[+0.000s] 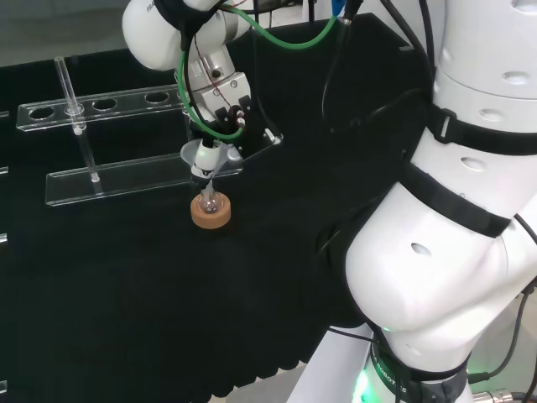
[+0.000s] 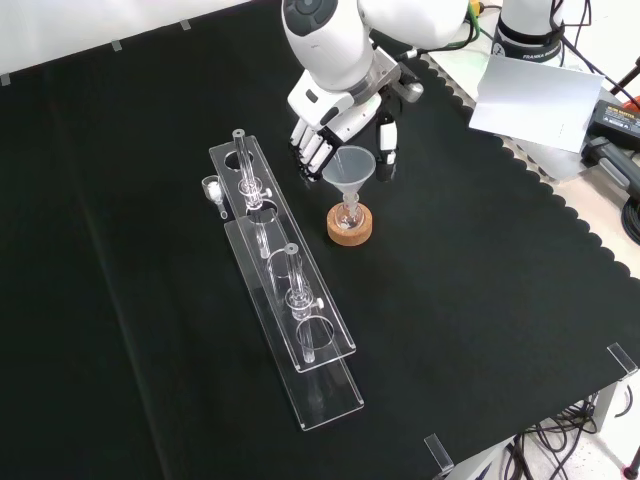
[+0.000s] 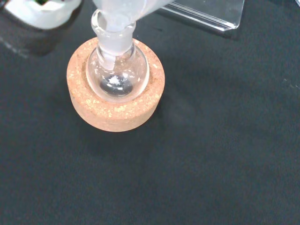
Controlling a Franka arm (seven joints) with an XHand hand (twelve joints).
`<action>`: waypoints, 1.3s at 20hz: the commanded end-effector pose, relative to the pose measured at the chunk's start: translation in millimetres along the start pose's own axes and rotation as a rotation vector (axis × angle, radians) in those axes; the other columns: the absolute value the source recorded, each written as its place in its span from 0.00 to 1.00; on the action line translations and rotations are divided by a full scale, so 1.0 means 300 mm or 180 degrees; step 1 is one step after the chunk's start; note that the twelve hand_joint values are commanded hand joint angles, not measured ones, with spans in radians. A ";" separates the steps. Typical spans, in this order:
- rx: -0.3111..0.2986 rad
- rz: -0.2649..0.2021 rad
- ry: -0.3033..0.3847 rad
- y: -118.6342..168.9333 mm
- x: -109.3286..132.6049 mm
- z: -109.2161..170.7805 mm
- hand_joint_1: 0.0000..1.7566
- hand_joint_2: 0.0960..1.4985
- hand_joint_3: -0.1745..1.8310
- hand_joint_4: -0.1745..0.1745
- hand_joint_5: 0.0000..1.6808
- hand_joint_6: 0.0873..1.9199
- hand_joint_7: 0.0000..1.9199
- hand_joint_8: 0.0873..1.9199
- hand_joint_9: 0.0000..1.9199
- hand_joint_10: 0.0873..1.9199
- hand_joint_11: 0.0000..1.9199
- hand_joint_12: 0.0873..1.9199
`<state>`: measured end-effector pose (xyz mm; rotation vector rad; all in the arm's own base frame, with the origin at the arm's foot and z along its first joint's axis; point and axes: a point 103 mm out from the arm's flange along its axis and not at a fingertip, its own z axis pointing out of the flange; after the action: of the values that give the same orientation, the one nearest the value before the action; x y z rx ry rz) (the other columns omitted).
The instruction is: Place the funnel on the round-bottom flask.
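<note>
A small clear round-bottom flask point(image 2: 349, 217) sits in a cork ring stand point(image 2: 350, 226) near the middle of the cloth. A clear funnel point(image 2: 348, 167) stands over it with its stem down inside the flask's neck point(image 3: 114, 41). The hand point(image 2: 335, 125) hangs just behind and above the funnel. Its fingers point(image 2: 310, 150) are on one side of the cone and its thumb point(image 2: 386, 140) on the other, clear of the rim. In the head view the funnel point(image 1: 195, 154) sits under the hand point(image 1: 220, 109), above the cork ring point(image 1: 211, 211). A few shiny white bits lie in the flask's bottom point(image 3: 116, 85).
A long clear plastic rack point(image 2: 283, 290) with glass tubes stands left of the flask in the front view. In the head view the rack point(image 1: 92, 109) lies beyond the flask. A small glass piece point(image 2: 212, 188) lies by the rack's far end. The arm's white links point(image 1: 453, 210) stand at the right.
</note>
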<state>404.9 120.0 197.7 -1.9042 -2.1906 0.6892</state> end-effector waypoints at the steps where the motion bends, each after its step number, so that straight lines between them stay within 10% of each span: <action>1: 0.0007 -0.0003 0.0013 -0.004 -0.011 0.001 0.42 0.39 0.39 0.35 0.24 0.28 0.17 0.36 0.32 0.29 0.26 0.67; 10: 0.0012 -0.0051 0.0021 -0.011 -0.018 0.011 0.41 0.38 0.38 0.34 0.24 0.27 0.16 0.36 0.31 0.29 0.25 0.67; 19: -0.0505 -0.0293 0.0139 -0.057 -0.031 -0.008 0.29 0.38 0.25 0.35 0.11 0.01 0.01 0.22 0.08 0.38 0.12 0.75; 26: -0.0806 -0.0299 0.0156 -0.097 -0.066 -0.080 0.27 0.41 0.19 0.34 0.10 0.00 0.00 0.16 0.04 0.40 0.07 0.77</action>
<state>394.0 106.8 208.4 -1.8878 -2.3031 0.5288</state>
